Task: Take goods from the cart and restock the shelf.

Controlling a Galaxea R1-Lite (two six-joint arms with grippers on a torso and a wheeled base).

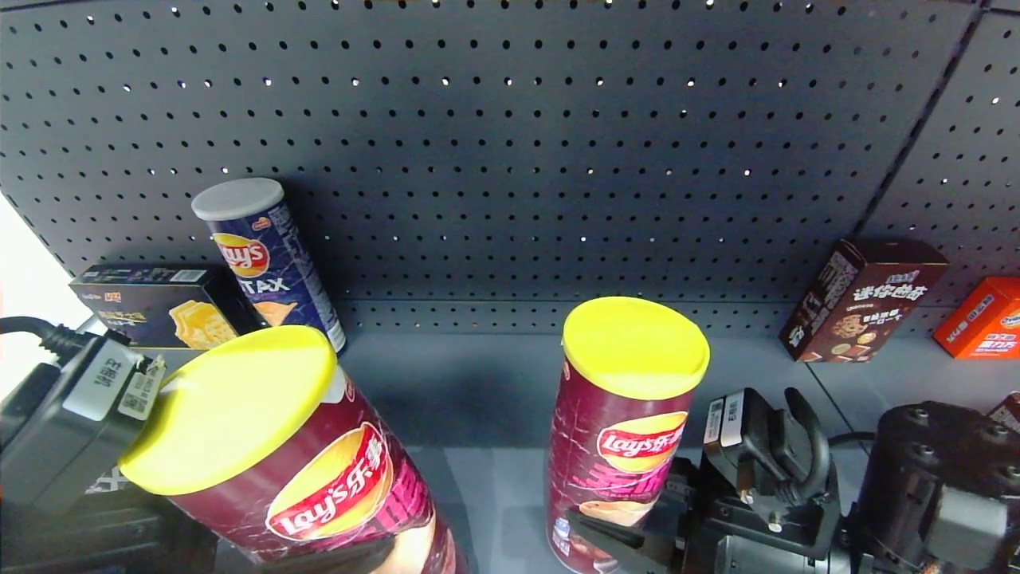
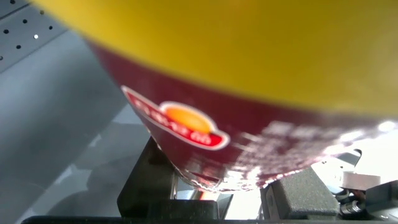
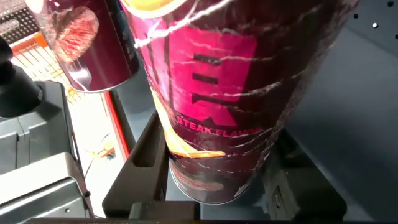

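Head view first: near left is a maroon cylindrical chip can with a yellow plastic lid (image 1: 319, 470), tilted so its lid leans left; I'll call it the left can. To its right a second maroon chip can with a yellow lid (image 1: 621, 446), the right can, is upright over the grey metal shelf (image 1: 470, 391). The right gripper (image 1: 617, 546) pinches it low on its body. At the far left, against the dark perforated back panel (image 1: 510, 159), a blue chip can with a grey lid (image 1: 271, 263) stands just beside a flat black cracker box (image 1: 159, 311). At the far right a brown carton (image 1: 861, 307) leans near an orange carton (image 1: 984, 319).

Left wrist view: the left gripper (image 2: 217, 199) has a dark finger on either side of the left can's lower body and is clamped on it. The yellow lid looms closest to the lens, and the grey shelf surface lies beyond.

Right wrist view: the right gripper's fingers press on both sides of the right can near its base — I cannot tell whether that base touches the shelf. The left can hangs farther off, with an orange cart frame (image 3: 115, 121) beyond it
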